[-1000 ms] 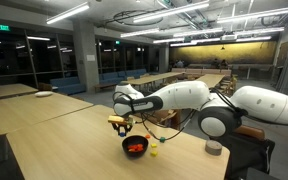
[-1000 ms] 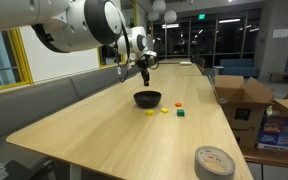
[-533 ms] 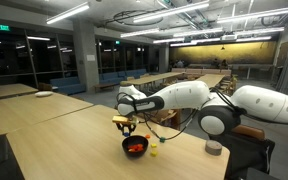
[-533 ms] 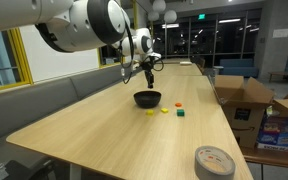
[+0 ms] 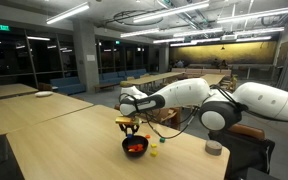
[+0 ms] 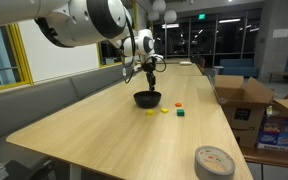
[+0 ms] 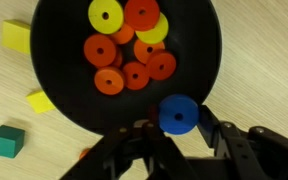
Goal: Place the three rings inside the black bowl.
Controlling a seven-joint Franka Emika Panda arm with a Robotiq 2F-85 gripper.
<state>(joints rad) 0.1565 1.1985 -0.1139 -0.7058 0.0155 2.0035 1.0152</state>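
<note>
In the wrist view, a green block is lying at the far left on the pale wooden worktop. Two yellow blocks are sitting just beside the rim of the black bowl. Inside the bowl, a cluster of orange rings is resting together with two yellow rings. Further right, the blue ring is hanging over the bowl's near rim. The jaws are coming in from the bottom edge, about half open, and appear to be pinching that ring between them.

In an exterior view, the white arm is reaching in from the left, and the jaws are hovering just above the bowl. To the bowl's right, small yellow and green blocks are lying on the worktop, apart from it. A roll of tape is sitting near the worktop's near edge, and a cardboard box is standing at the far right.
</note>
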